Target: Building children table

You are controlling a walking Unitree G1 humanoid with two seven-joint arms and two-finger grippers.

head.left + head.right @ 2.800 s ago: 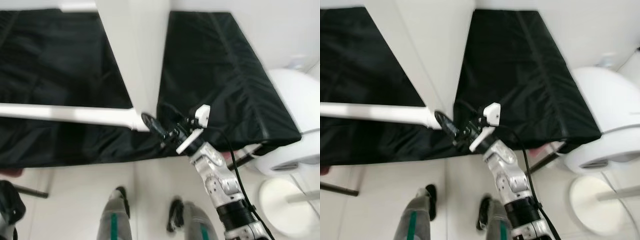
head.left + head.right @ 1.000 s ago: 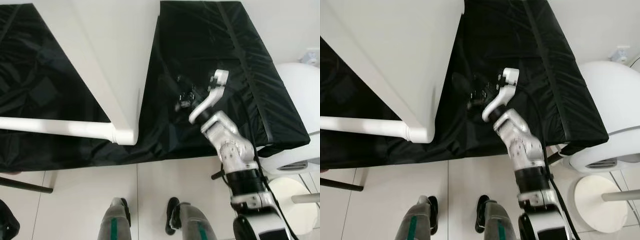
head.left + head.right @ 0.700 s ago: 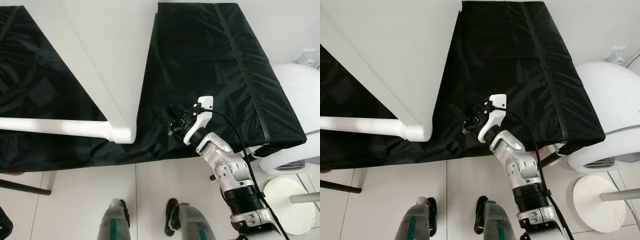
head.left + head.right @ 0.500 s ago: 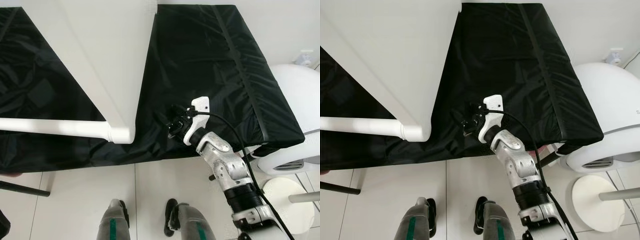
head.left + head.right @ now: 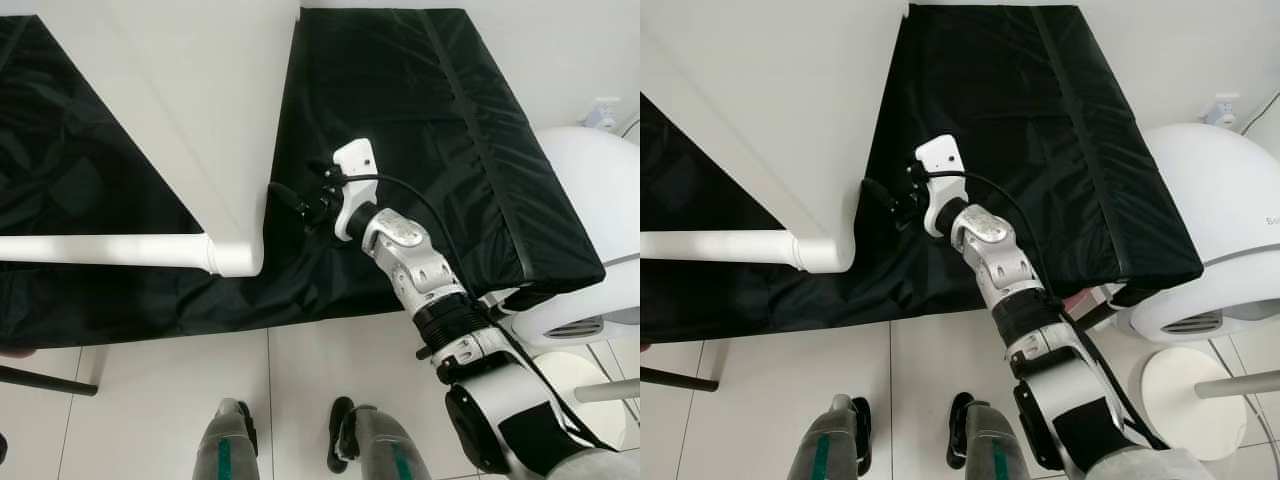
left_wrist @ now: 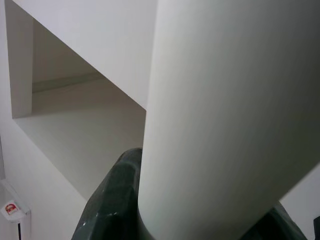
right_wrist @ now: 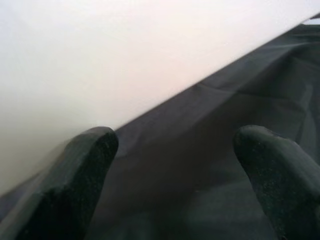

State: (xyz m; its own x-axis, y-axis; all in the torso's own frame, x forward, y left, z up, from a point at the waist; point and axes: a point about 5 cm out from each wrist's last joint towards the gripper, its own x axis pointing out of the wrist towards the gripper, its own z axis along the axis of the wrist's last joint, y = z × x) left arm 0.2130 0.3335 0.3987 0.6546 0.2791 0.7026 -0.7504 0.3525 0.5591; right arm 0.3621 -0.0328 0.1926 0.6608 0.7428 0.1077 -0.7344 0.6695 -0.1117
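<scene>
Meanwhile, the white tabletop (image 5: 200, 110) stood on its edge on a black-covered surface (image 5: 420, 130), its white leg (image 5: 110, 250) running leftward from the near corner. The right gripper (image 5: 290, 200) reached from the right, its fingers (image 7: 85, 165) spread apart and holding nothing, tips just beside the tabletop's right side near that corner. The left gripper's fingers (image 6: 112, 200) sat on either side of the leg, apparently clasping it; a round white appliance (image 5: 600, 200) stood at far right.
</scene>
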